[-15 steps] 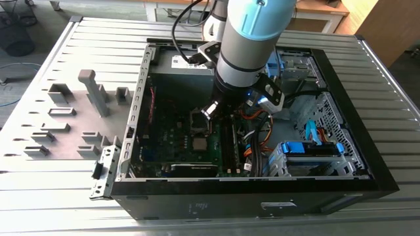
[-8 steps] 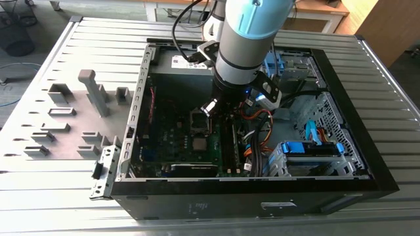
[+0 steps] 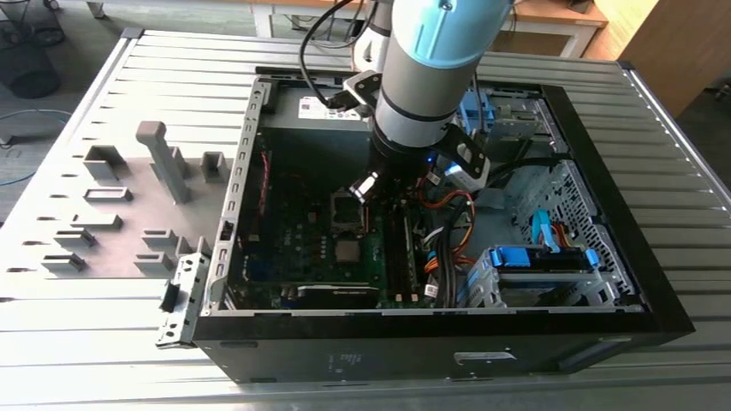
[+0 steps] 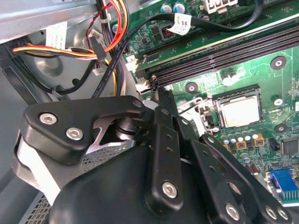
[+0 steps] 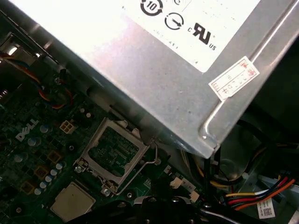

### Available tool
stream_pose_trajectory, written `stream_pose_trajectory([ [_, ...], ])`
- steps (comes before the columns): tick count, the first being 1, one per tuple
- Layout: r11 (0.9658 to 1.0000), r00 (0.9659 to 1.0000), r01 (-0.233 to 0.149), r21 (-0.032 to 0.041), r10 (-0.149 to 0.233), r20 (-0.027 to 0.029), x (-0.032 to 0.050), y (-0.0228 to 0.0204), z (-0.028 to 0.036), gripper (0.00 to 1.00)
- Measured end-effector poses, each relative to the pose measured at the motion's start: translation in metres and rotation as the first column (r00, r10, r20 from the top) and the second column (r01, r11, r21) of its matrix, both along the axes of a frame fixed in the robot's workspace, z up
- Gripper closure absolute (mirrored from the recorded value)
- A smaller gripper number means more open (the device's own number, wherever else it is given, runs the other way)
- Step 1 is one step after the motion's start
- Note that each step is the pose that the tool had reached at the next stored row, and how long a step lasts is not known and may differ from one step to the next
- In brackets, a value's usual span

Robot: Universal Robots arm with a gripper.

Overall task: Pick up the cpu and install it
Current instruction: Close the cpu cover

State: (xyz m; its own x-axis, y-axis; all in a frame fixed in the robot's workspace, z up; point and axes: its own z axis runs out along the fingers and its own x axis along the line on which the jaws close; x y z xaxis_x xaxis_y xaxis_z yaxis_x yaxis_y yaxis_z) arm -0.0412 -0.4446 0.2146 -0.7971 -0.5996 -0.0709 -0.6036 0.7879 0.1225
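The cpu (image 4: pixel 240 112) is a small silvery square lying flat in its socket on the green motherboard (image 4: pixel 261 70); it also shows in the exterior view (image 3: pixel 346 250) and the first wrist view (image 5: pixel 72 201). Beside it the socket bracket (image 5: pixel 114 151) stands flipped up with its wire lever (image 5: pixel 152 161) raised. My gripper (image 3: pixel 365 187) hangs inside the computer case just above the bracket, apart from the cpu. Its black linkages (image 4: pixel 161 93) point toward the memory slots.
The grey power supply box (image 5: pixel 154 79) sits close beside the bracket. Bundled coloured cables (image 4: pixel 105 42) run along the case wall near the gripper. Blue drive bays (image 3: pixel 537 261) fill the case at the exterior view's right. A grey parts holder (image 3: pixel 126 205) lies outside, at its left.
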Motion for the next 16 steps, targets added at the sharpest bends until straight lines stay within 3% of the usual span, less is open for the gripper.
stream_pose_trajectory([
  [9,0.9984,0.9984,-0.057,0.0002,0.057,0.0012,-0.0021,0.0,-0.0003,0.89],
  [16,0.9979,0.9977,-0.065,0.0011,0.065,0.0176,-0.008,0.0009,-0.001,0.89],
])
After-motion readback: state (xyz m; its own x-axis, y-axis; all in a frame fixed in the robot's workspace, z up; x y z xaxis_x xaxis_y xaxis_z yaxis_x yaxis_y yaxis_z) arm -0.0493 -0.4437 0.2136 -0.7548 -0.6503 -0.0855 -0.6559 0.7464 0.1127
